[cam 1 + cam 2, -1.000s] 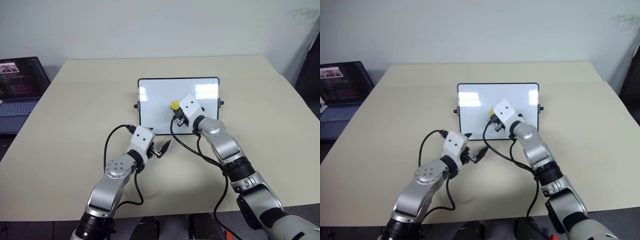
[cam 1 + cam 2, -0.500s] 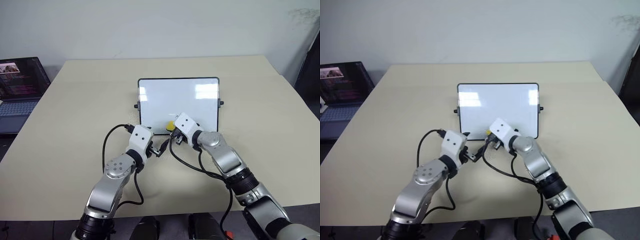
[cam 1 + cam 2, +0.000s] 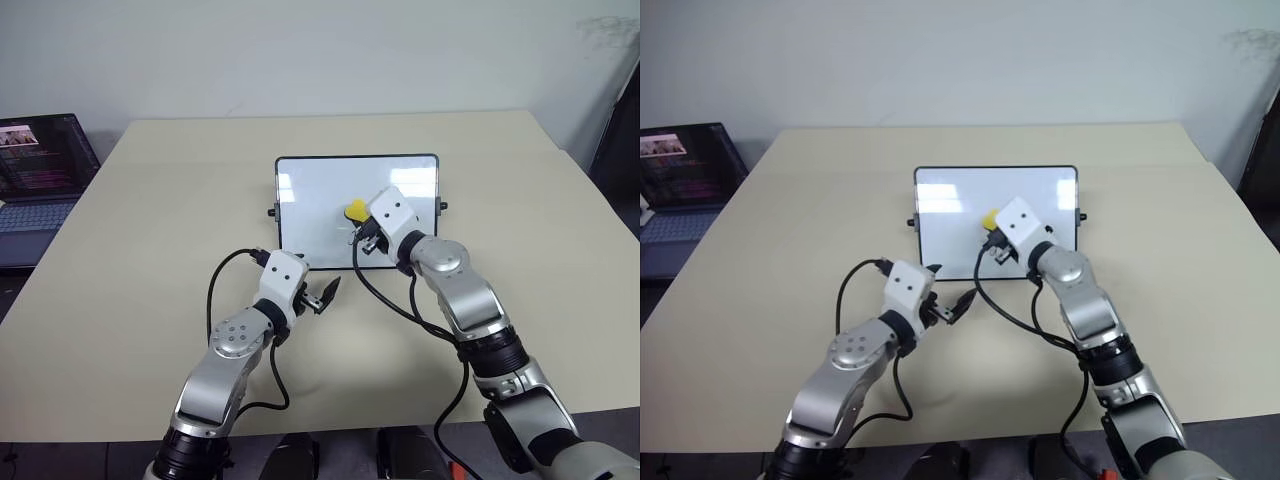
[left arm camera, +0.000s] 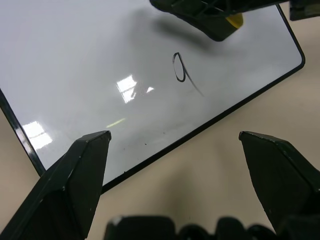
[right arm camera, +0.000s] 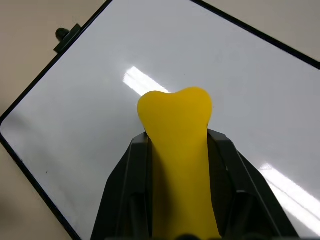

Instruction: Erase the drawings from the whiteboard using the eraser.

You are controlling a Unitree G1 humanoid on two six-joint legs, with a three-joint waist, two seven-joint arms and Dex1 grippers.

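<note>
The right pincer (image 3: 358, 222) is clamping the eraser (image 5: 180, 150), its two black fingers pressing on both long sides of the yellow block. The rounded yellow end of the eraser is sticking out past the fingertips and is pointing at the white surface of the whiteboard (image 3: 310, 205). In the head views the eraser is sitting over the middle part of the board; whether it is touching the surface I cannot tell.

The left pincer (image 3: 322, 297) is standing apart, with its fingers (image 4: 75, 180) spread wide and holding nothing. It is hovering above the desk (image 3: 150, 260) just in front of the near edge of the board, pointing toward it.

In the left wrist view one of the drawings (image 4: 181, 70), a dark mark like a 9, is showing on the board near its black frame, with the right pincer and the eraser just beyond it.

The whiteboard is lying in the middle of the desk. A laptop (image 3: 35, 170) is sitting off the far left side of the desk.
</note>
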